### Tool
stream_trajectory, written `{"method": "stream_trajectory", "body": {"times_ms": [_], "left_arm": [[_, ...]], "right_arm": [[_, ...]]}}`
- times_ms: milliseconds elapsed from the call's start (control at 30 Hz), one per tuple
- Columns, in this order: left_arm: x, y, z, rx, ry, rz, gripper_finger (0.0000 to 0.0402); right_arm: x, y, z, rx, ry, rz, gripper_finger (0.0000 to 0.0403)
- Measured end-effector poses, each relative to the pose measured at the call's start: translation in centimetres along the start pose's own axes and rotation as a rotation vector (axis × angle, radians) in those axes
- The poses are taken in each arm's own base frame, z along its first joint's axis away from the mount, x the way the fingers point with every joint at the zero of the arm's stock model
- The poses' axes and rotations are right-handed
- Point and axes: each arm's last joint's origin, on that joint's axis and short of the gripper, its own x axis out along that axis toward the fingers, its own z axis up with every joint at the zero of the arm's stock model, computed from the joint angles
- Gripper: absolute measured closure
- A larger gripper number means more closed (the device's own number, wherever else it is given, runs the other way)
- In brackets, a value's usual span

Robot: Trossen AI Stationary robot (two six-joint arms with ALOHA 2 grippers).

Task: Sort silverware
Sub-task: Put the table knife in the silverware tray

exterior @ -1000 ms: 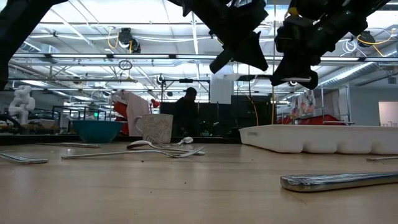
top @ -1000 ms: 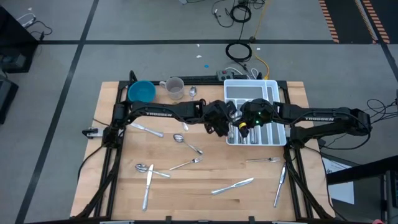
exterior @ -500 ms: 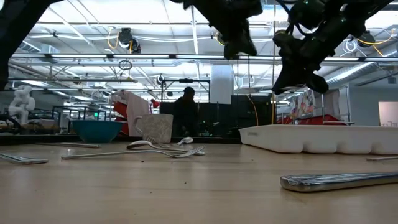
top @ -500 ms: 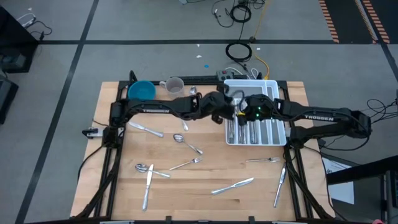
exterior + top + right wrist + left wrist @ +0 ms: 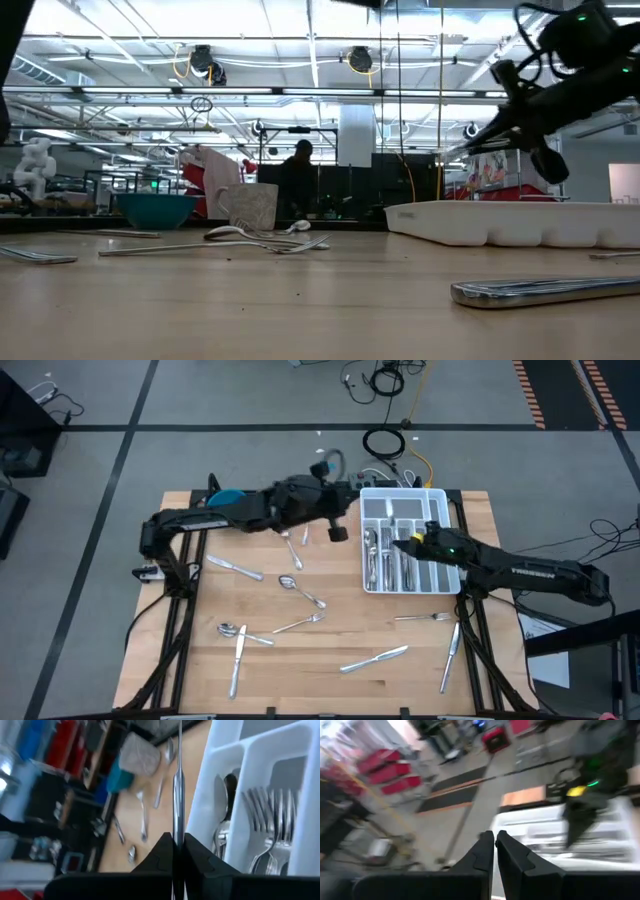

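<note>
Right gripper point(image 5: 178, 851): my fingers clamped a slim shiny metal utensil point(image 5: 178, 780) above the white compartmented plastic tray point(image 5: 440, 585).
Left gripper point(image 5: 494, 851): closed, empty.
Handling: stiff, light, slippery; grip mid-handle.

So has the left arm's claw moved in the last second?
Yes. In the high view the left gripper has pulled back off the white tray toward the table's far-left side; it now sits just outside the tray's left wall.
</note>
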Motion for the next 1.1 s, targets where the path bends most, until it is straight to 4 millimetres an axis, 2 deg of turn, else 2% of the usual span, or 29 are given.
{"method": "stream_trajectory", "body": {"times_ms": [167, 400, 867, 1100], "left_arm": [[-3.9, 1.4, 1.3, -0.119, -0.050, -0.097, 0.0372], [-6.8, 2.2, 1.7, -0.159, -0.039, -0.121, 0.0372], [-7.1, 2.0, 1.1, -0.165, 0.023, -0.143, 0.0372], [-7.1, 2.0, 1.1, -0.164, 0.023, -0.143, 0.0372]], "right_arm": [[-1.3, -1.4, -0.6, 0.007, 0.000, -0.072, 0.0403], [-2.2, -2.4, -1.4, 0.016, 0.052, -0.162, 0.0403], [-3.1, -4.5, -2.7, 0.063, 0.141, -0.395, 0.0403], [-3.2, -4.6, -2.8, 0.054, 0.155, -0.410, 0.0403]]}}
